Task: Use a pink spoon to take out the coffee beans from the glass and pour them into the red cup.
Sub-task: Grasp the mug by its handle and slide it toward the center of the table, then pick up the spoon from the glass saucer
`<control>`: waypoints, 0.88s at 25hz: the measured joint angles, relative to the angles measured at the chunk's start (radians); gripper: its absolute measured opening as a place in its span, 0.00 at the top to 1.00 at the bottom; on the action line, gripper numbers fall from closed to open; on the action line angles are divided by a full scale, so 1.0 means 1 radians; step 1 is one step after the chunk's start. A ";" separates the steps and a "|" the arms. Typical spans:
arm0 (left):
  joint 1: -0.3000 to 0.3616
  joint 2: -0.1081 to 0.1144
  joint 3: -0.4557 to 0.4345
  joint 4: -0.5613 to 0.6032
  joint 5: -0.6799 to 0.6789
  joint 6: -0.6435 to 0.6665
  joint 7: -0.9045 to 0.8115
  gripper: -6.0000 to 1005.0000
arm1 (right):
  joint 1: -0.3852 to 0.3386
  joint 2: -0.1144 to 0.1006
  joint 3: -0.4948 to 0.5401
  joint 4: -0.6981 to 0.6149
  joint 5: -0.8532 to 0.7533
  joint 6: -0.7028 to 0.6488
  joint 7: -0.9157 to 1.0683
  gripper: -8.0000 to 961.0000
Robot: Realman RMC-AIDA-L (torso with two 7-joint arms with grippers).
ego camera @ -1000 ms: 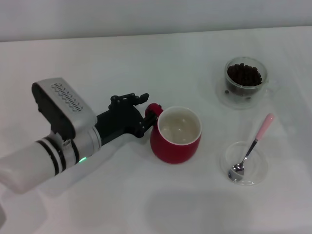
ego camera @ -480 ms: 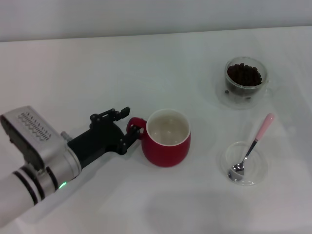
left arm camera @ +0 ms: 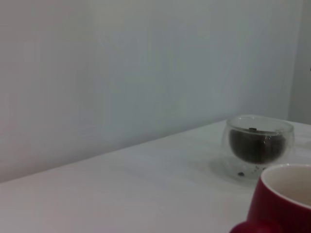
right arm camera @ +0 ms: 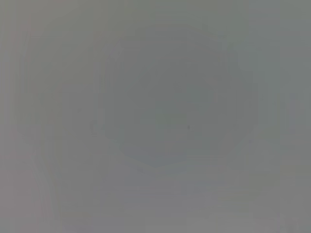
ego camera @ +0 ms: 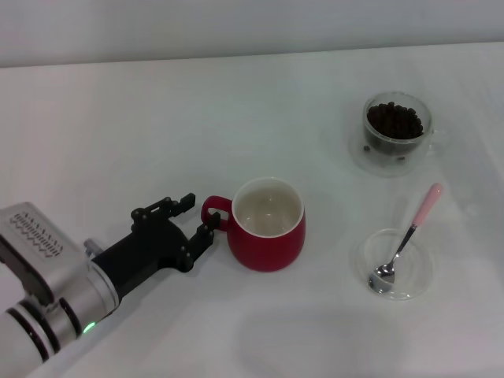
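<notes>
- The left gripper (ego camera: 197,216) lies low over the white worktop (ego camera: 157,118) toward its left side, its black fingers (ego camera: 206,230) spread apart and released, with nothing between them.
- Its fingertips sit just beside the loop handle of the red cup (ego camera: 266,224) and one overlaps it in view; I cannot be sure there is no contact.
- The red cup stands upright near the middle of the worktop, its cream inside showing no beans, handle turned toward the left edge.
- In the left wrist view the red cup's rim (left arm camera: 284,199) shows close by, with the glass (left arm camera: 257,144) farther behind it.
- The glass (ego camera: 394,130) stands upright toward the far right corner, holding a heap of coffee beans (ego camera: 394,120).
- The pink spoon (ego camera: 408,234) rests with its metal bowl in a shallow clear dish (ego camera: 394,264) toward the near right, its pink handle leaning over the rim toward the glass.
- The right gripper is not visible; its wrist view shows only blank grey.
</notes>
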 joint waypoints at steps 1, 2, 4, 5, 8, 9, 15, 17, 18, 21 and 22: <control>0.005 0.000 0.003 0.000 0.001 -0.004 0.000 0.52 | -0.001 0.000 0.000 -0.001 0.000 0.000 0.000 0.22; 0.012 0.001 0.004 0.000 0.008 -0.011 0.000 0.52 | -0.001 0.000 0.000 -0.001 0.000 0.000 0.000 0.22; 0.027 0.001 0.003 0.000 0.026 -0.032 0.000 0.52 | -0.003 0.000 0.000 -0.002 0.000 0.000 0.000 0.22; 0.027 0.001 0.003 0.000 0.026 -0.032 0.000 0.52 | -0.004 0.000 0.001 -0.003 0.000 0.000 0.000 0.22; 0.073 0.002 -0.001 0.015 0.031 -0.095 0.000 0.52 | -0.008 0.000 0.006 -0.006 0.002 0.000 0.000 0.22; 0.079 0.002 -0.002 0.019 0.031 -0.104 0.000 0.52 | -0.009 0.000 0.006 -0.007 0.003 0.000 0.000 0.22; 0.155 0.002 -0.004 0.052 0.022 -0.186 0.000 0.52 | -0.029 -0.002 0.011 -0.038 0.006 -0.007 0.018 0.22; 0.185 0.002 -0.006 0.057 0.003 -0.211 0.000 0.52 | -0.047 -0.005 -0.001 -0.067 -0.001 -0.020 0.069 0.22; 0.212 0.003 -0.006 0.069 -0.015 -0.239 0.000 0.52 | -0.047 -0.005 -0.001 -0.067 -0.001 -0.020 0.069 0.22; 0.249 0.003 -0.007 0.095 -0.049 -0.288 0.000 0.52 | -0.065 -0.010 -0.029 -0.115 -0.024 -0.057 0.164 0.22; 0.263 0.003 -0.007 0.102 -0.068 -0.304 0.000 0.52 | -0.071 -0.012 -0.042 -0.136 -0.037 -0.073 0.204 0.22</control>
